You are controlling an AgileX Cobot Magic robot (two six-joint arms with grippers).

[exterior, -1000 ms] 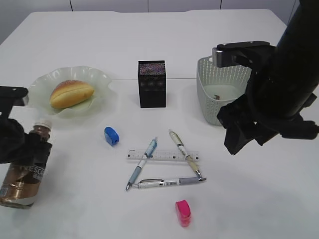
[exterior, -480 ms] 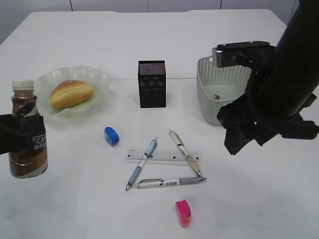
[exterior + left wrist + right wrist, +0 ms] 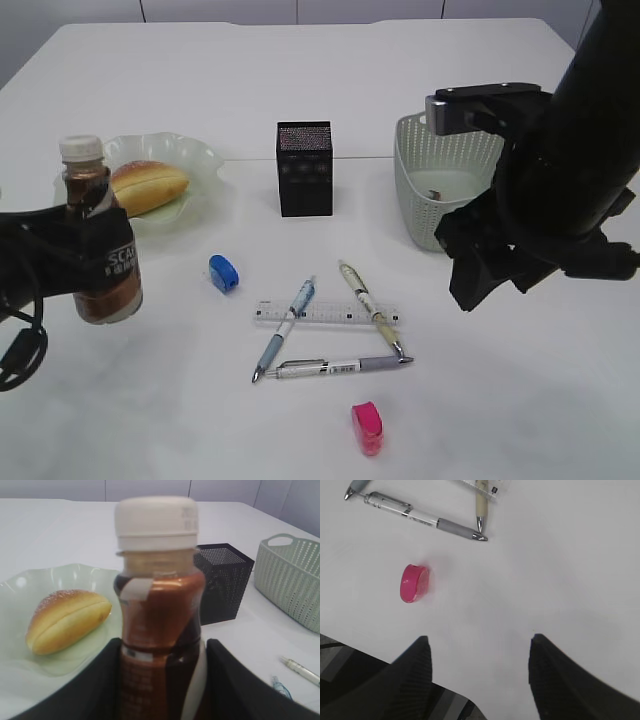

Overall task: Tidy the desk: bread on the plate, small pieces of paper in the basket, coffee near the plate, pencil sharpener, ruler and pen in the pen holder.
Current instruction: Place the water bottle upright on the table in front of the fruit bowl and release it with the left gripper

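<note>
Since the earlier frame the brown Nescafe coffee bottle with its white cap [image 3: 100, 240] has travelled right and up toward the pale green ruffled glass plate [image 3: 205, 165]; the right arm has not shifted.

Exterior view: the left jaws [image 3: 85, 262] grip the upright bottle at its label, at 7 o'clock of the plate, which carries the golden oval bread bun [image 3: 148, 187]. The black square mesh pen holder [image 3: 304, 168] stands mid-desk, the grey-green perforated basket [image 3: 440, 170] at its 3 o'clock. On the white desk [image 3: 500, 400] lie a blue pencil sharpener [image 3: 224, 273], a clear plastic ruler [image 3: 325, 312] crossed by two pens, a third grey-grip pen [image 3: 340, 366] below it, and a pink pencil sharpener [image 3: 367, 427] at 6 o'clock.

Left wrist view: both black jaws flank the bottle's body and clamp it; bun and plate lie at 9 o'clock.

Right wrist view: the right jaws [image 3: 480, 672] stand wide apart, empty, above bare desk; the pink sharpener lies at their 10 o'clock.
</note>
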